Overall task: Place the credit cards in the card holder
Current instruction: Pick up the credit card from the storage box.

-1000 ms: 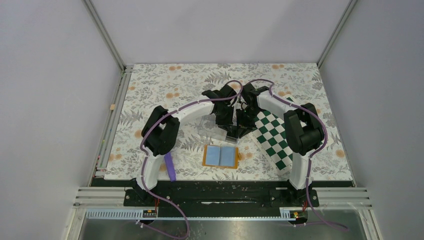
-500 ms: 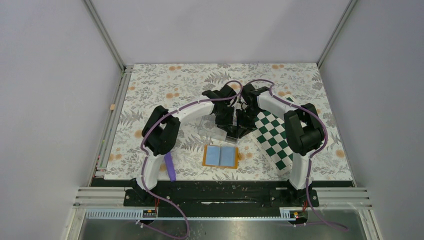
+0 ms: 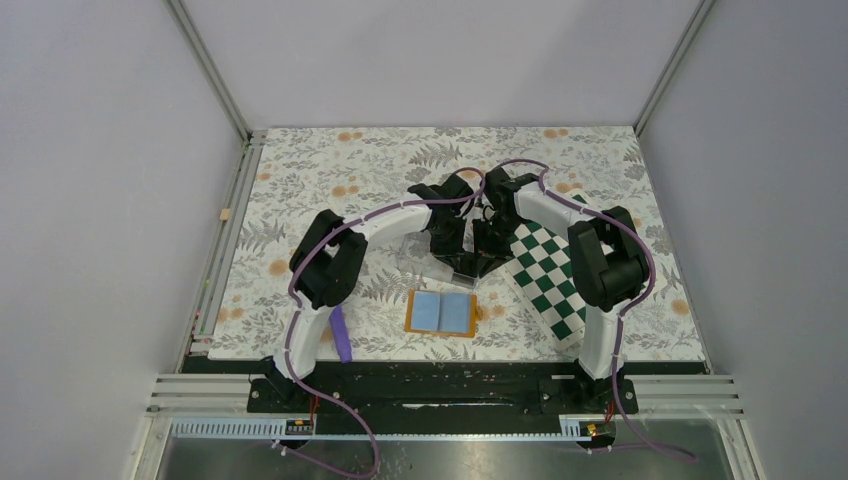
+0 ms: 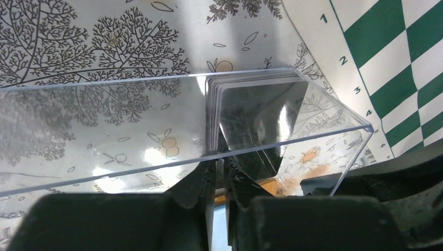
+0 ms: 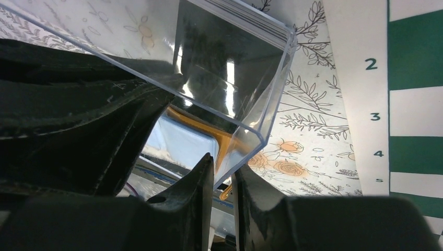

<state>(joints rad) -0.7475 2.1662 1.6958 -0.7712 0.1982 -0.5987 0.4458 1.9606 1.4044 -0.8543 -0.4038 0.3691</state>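
The left arm (image 3: 328, 268) has shifted. Its dark elbow joint now sits a little further right and slightly farther from the front edge of the table (image 3: 320, 170) than a moment ago. The purple cable (image 3: 296, 300) looped beside it has moved along with it. The left tool (image 3: 450, 250) (judged from the overhead view) has hardly shifted sideways above the clear box (image 3: 412, 250), close to the right tool (image 3: 480, 255).
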